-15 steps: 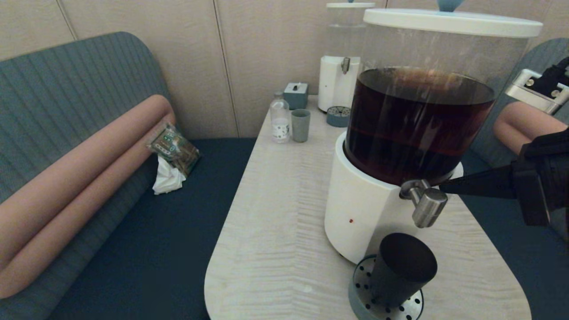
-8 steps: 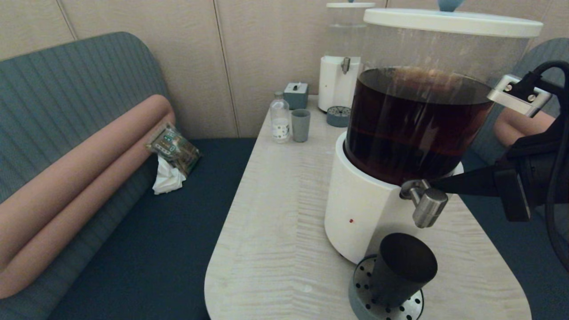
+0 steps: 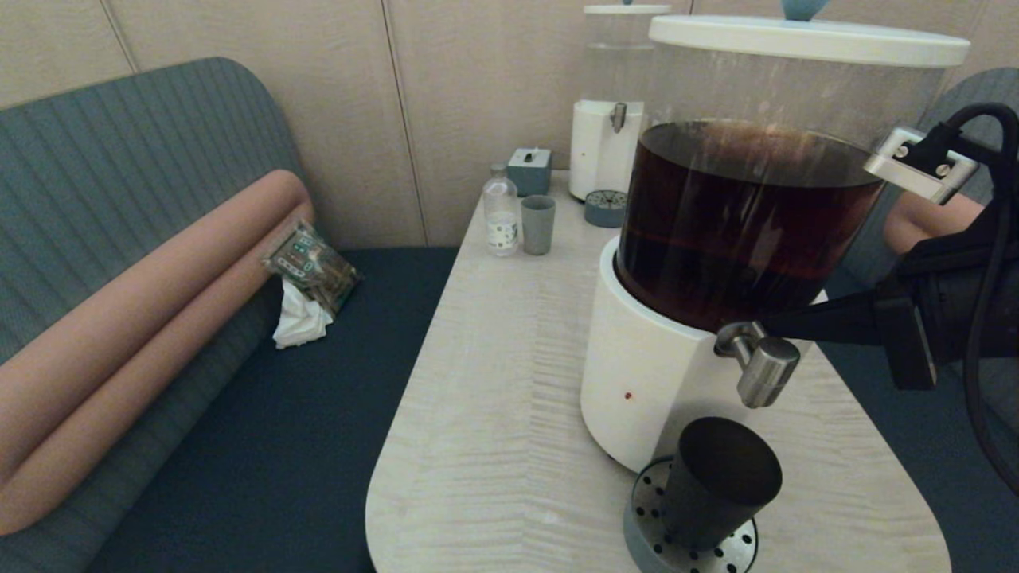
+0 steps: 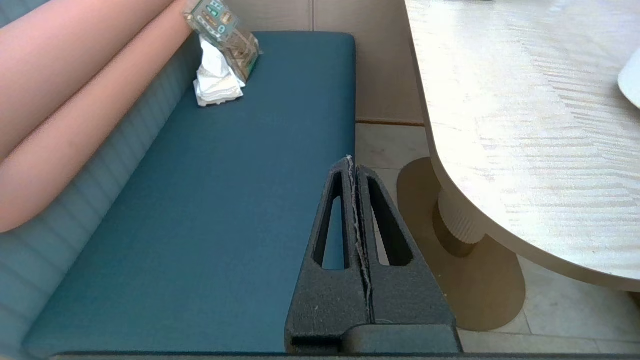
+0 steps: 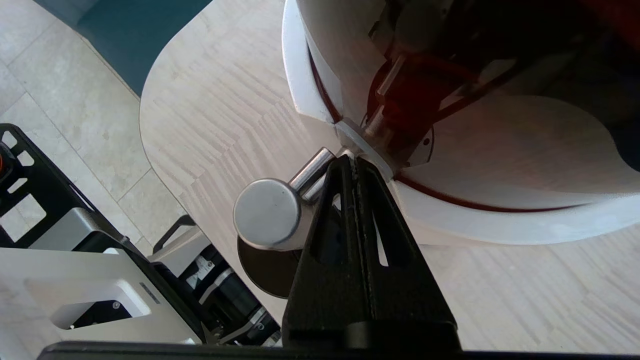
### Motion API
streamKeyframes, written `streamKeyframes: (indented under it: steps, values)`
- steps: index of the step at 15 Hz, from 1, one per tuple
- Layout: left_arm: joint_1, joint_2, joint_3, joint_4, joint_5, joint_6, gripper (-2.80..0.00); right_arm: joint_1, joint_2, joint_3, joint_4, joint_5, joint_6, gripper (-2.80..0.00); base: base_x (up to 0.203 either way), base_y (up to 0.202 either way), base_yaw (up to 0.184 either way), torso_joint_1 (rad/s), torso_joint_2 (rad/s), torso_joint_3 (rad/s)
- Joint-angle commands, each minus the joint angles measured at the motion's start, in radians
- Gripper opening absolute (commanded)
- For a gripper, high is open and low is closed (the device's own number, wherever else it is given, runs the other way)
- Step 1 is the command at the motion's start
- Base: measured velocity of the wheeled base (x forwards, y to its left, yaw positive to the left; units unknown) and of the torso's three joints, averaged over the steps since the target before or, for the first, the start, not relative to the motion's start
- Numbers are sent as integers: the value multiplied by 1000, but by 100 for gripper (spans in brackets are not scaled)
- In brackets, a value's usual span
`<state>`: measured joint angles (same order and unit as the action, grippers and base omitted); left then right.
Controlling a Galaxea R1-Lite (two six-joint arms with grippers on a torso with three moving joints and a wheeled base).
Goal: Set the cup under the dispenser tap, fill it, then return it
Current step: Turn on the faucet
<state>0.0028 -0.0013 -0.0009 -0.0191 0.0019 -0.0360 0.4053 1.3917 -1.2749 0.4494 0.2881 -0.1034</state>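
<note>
On the far left, a blue-grey bench (image 3: 135, 199) with pink bolster cushions (image 3: 151, 302), and on its seat a crumpled white tissue (image 3: 300, 321) under a small printed packet (image 3: 312, 264). Above the seat, off the table (image 3: 493, 382), left gripper (image 4: 353, 165) parked, both fingers pressed together, holding nothing. Further right, at the back of the table, a clear small bottle (image 3: 501, 213), a grey-green cup (image 3: 538, 224) just beside it, a small grey box (image 3: 529, 169) behind, and the smaller clear-liquid dispenser (image 3: 611, 103) with its own drip tray (image 3: 606, 208). Then the big dispenser (image 3: 748, 231): white base, clear tank, dark brown liquid about half way up. At the front of its base, the dispenser tap (image 3: 760, 362), a short steel spigot with a thick nozzle pointing down. Directly below the nozzle, the cup (image 3: 720, 481), matte black, upright on the perforated round drip tray (image 3: 649, 533), not touching the tap. Contents of the cup not visible. From the right side, right gripper (image 5: 354, 161) reaching in slanted downward, fingers closed flat against each other, tips at the rear of the tap where it joins the base; touching or only very near, cannot tell.
</note>
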Motion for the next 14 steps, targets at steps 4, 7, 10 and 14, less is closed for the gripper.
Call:
streamKeyframes:
  steps: [4, 7, 10, 14]
  values:
    - [0, 1, 0, -1, 1, -1, -280, 23, 10, 4, 4, 5, 2, -280, 0, 0, 0, 0, 0, 0]
    - [0, 1, -1, -1, 3, -1, -280, 37, 13, 6, -13, 5, 2, -280, 0, 0, 0, 0, 0, 0]
    - [0, 1, 0, -1, 0, -1, -280, 53, 16, 23, -63, 5, 2, -280, 0, 0, 0, 0, 0, 0]
    - [0, 1, 1, -1, 0, -1, -280, 66, 20, 33, -83, 9, 5, -280, 0, 0, 0, 0, 0, 0]
